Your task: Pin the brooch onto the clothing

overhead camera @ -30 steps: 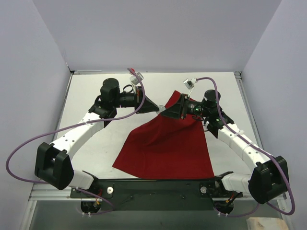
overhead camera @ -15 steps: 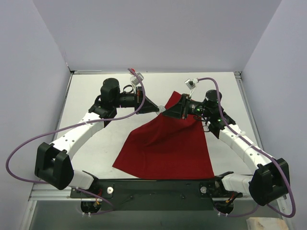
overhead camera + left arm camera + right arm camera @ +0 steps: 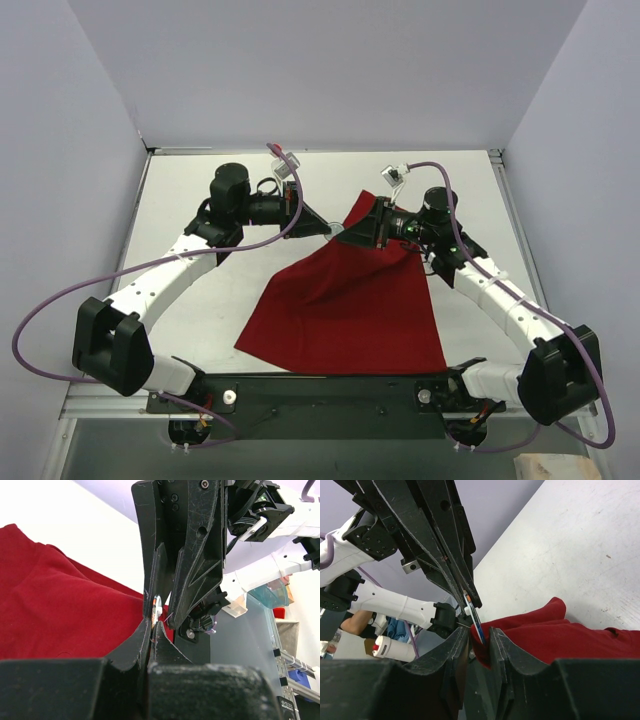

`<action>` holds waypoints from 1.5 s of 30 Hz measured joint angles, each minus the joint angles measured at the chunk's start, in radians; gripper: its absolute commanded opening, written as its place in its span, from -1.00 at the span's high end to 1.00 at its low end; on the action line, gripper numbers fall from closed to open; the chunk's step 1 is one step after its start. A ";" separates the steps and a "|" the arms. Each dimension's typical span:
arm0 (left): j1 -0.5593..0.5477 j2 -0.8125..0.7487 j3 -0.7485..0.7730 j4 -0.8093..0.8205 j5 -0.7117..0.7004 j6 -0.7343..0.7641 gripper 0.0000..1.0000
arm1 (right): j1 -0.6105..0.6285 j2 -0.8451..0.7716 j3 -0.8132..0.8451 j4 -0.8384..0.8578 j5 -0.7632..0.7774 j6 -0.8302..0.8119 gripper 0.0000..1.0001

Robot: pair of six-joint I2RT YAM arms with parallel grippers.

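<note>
Right gripper (image 3: 350,233) barely shifted, part open around shirt (image 3: 350,300) fold; left gripper (image 3: 326,230) pinches brooch (image 3: 474,617) edge-on, touching fold from left.

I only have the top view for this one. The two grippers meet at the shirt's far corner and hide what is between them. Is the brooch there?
Observer: Yes. The right wrist view shows the brooch edge-on, sticking out from the tips of the left gripper.
Operator: And the right gripper?
Observer: Its fingers stand slightly apart, with a fold of the shirt between them.
Operator: Sure it's the brooch?
Observer: Orange and dark blue show along its edge.
</note>
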 measured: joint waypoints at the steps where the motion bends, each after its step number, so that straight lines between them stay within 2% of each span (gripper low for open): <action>1: 0.000 0.000 0.000 -0.003 0.000 0.001 1.00 | 0.000 0.002 0.001 -0.001 0.000 0.000 0.53; 8: 0.001 0.000 0.008 -0.034 -0.007 0.021 1.00 | 0.001 0.012 0.010 -0.022 0.005 -0.001 0.67; 21: -0.003 0.000 0.076 -0.222 -0.069 0.134 1.00 | 0.026 0.067 0.084 -0.129 0.023 -0.053 0.69; 45: -0.124 0.000 0.217 -0.516 -0.343 0.327 1.00 | 0.045 0.090 0.223 -0.465 0.145 -0.144 0.86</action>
